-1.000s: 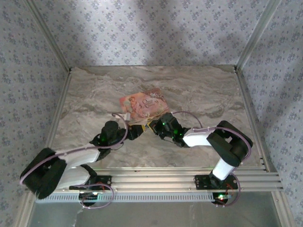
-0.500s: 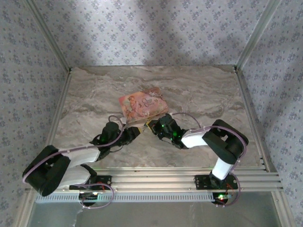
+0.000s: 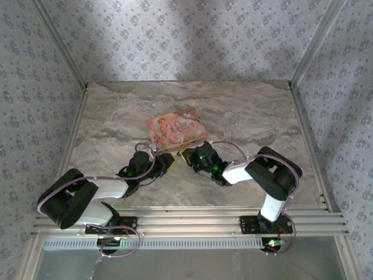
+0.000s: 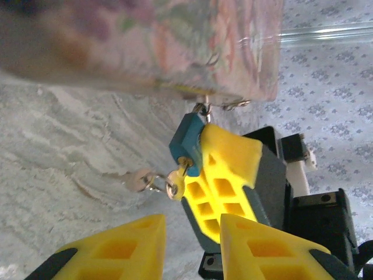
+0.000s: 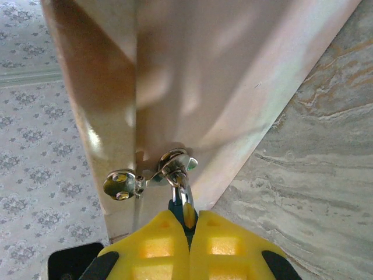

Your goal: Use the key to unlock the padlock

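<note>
Marbled table (image 3: 250, 116), cell w/ patterned wallpaper walls (image 3: 192, 41). I see the pink box (image 3: 175, 129) mid-table, w/ the padlock (image 4: 186, 143) hooked on its clasp and the key (image 4: 175, 184) in it. R gripper (image 5: 189, 224) pinches the padlock. L gripper (image 4: 191, 233) has its jaws apart, holding nothing. Vs. 1 s ago: L elbow (image 3: 69, 198) has swung inward.

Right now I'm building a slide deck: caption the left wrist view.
Right gripper pinches the teal padlock hanging from the floral box, key inserted; open left gripper faces the key.
</note>
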You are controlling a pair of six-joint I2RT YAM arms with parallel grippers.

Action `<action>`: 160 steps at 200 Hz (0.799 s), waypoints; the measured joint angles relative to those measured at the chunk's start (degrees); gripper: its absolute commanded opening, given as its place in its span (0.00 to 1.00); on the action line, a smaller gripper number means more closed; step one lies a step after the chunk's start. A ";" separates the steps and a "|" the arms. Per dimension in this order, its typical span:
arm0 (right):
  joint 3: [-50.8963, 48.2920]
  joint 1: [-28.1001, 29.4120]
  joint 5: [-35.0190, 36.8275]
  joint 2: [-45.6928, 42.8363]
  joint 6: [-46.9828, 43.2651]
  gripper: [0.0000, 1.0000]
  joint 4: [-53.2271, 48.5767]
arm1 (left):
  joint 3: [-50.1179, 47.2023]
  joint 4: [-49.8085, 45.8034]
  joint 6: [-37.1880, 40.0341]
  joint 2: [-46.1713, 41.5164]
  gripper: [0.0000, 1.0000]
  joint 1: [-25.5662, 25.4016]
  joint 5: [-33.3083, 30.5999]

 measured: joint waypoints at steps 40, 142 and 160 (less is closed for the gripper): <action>0.00 0.07 0.20 0.09 0.33 0.00 0.33 | 0.02 2.75 -1.16 3.13 0.30 0.02 -0.90; -0.04 0.20 0.90 0.48 0.68 0.00 1.07 | 0.11 12.59 -5.05 10.43 0.16 0.02 -1.53; -0.04 0.17 1.33 0.48 0.83 0.00 1.14 | 0.22 14.97 -5.86 12.46 0.06 0.13 -1.66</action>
